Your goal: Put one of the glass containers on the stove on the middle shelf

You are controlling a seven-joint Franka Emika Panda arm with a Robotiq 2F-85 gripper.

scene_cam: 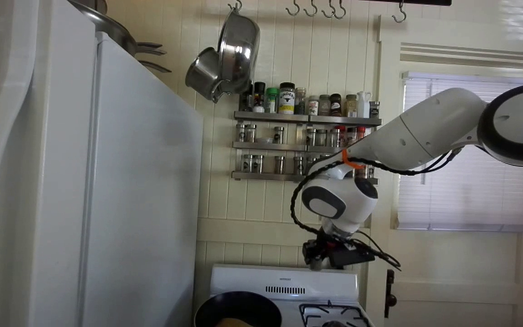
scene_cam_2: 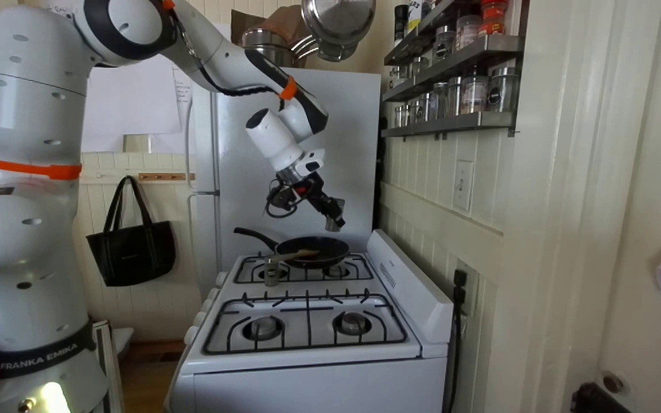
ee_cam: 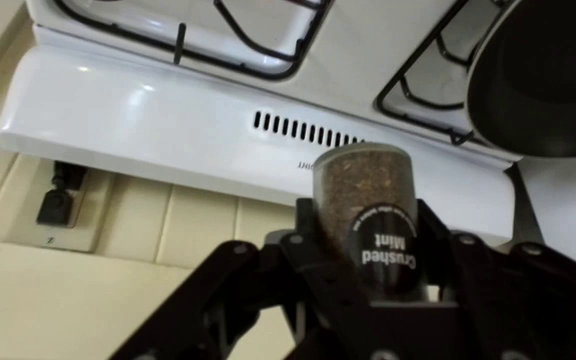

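My gripper (ee_cam: 365, 225) is shut on a glass container (ee_cam: 365, 175) of brown flakes with a black "Crushed Mint" label, a finger against each side. The label reads upside down in the wrist view, like the lettering on the stove (ee_cam: 143, 120). In an exterior view the gripper (scene_cam_2: 335, 215) hangs above the stove's back part, near the pan. A second glass container (scene_cam_2: 271, 272) stands on the stove beside the rear grate. Above and apart from the gripper, the middle shelf (scene_cam: 268, 146) holds small jars, with the arm in front of its right part; its edge (scene_cam_2: 479, 53) also shows side-on.
A black pan (scene_cam_2: 313, 252) with a wooden utensil sits on the stove. The tall refrigerator (scene_cam: 143, 181) rises beside it. Metal pots (scene_cam: 239, 50) hang near the rack's upper left. The top shelf (scene_cam: 270, 117) and bottom shelf (scene_cam: 266, 176) also carry jars.
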